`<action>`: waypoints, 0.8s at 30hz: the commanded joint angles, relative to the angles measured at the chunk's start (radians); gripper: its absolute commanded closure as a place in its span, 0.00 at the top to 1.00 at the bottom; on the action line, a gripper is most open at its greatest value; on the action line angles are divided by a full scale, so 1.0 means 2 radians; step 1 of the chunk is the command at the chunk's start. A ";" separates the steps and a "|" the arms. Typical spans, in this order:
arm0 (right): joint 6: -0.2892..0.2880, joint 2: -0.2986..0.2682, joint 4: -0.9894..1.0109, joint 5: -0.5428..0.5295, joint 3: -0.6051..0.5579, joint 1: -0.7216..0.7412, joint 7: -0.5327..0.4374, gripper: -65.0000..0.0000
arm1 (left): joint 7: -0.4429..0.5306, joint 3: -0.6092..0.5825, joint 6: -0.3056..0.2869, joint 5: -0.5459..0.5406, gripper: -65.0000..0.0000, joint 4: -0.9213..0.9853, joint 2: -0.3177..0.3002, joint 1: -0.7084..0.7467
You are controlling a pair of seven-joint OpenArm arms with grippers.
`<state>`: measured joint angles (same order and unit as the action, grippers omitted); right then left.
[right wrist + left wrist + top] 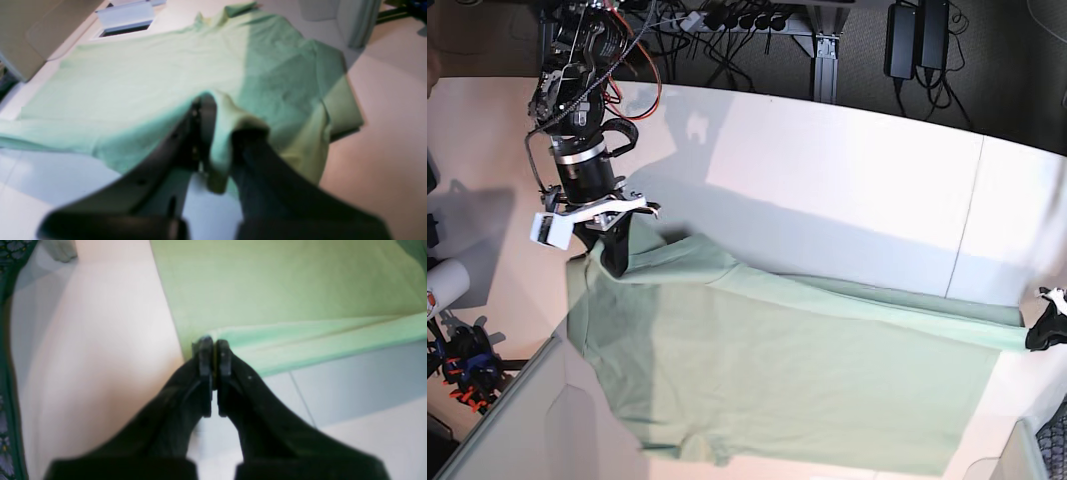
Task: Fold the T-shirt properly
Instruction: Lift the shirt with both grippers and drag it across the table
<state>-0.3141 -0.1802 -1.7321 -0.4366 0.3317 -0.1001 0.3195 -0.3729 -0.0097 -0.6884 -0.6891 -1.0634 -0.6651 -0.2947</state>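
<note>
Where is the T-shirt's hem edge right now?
In the base view the T-shirt lies spread across the table, its hem edge at the right end, with one corner in the left gripper at far right.

base: overhead, far | 2 wrists: close behind jaws, somewhat blurred | shared: T-shirt (777, 385)

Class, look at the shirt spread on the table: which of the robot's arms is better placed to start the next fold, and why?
Probably neither alone. The left claw pinches the shirt's hem corner; the right claw grips a bunched edge at the other end. If one must lead, the right has more fabric.
</note>
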 commanded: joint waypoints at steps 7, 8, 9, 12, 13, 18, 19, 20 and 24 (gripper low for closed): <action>-0.027 -0.023 0.097 -0.002 -0.003 0.091 -0.008 0.00 | 0.040 0.004 -0.005 0.030 0.00 0.047 0.015 -0.059; -0.029 -0.025 0.109 -0.002 -0.007 0.101 -0.006 0.00 | 0.048 0.004 -0.005 0.039 0.00 0.057 0.019 -0.065; -0.029 -0.027 0.121 -0.002 -0.012 0.110 -0.003 0.00 | 0.056 0.004 -0.005 0.045 0.00 0.066 0.022 -0.072; -0.029 -0.029 0.147 0.015 -0.030 0.139 0.002 0.00 | 0.065 0.004 -0.005 0.058 0.00 0.091 0.032 -0.094; -0.029 -0.029 0.155 0.021 -0.036 0.149 0.002 0.00 | 0.068 0.004 -0.005 0.063 0.00 0.099 0.035 -0.101; -0.029 -0.029 0.203 0.053 -0.062 0.195 0.001 0.00 | 0.106 -0.001 -0.005 0.111 0.00 0.136 0.050 -0.119; -0.029 -0.029 0.211 0.059 -0.066 0.203 0.001 0.00 | 0.121 -0.008 -0.005 0.122 0.00 0.144 0.052 -0.122; -0.029 -0.029 0.218 0.064 -0.070 0.212 0.001 0.00 | 0.137 -0.018 -0.005 0.136 0.00 0.151 0.053 -0.125; -0.029 -0.029 0.253 0.078 -0.088 0.242 -0.001 0.00 | 0.180 -0.060 -0.005 0.178 0.00 0.165 0.053 -0.141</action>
<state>-0.3695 -0.2276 -1.2102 -0.2722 0.1520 0.3580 0.3431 -0.0463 -0.1360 -0.6891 -0.3145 -0.7185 -0.5411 -0.5415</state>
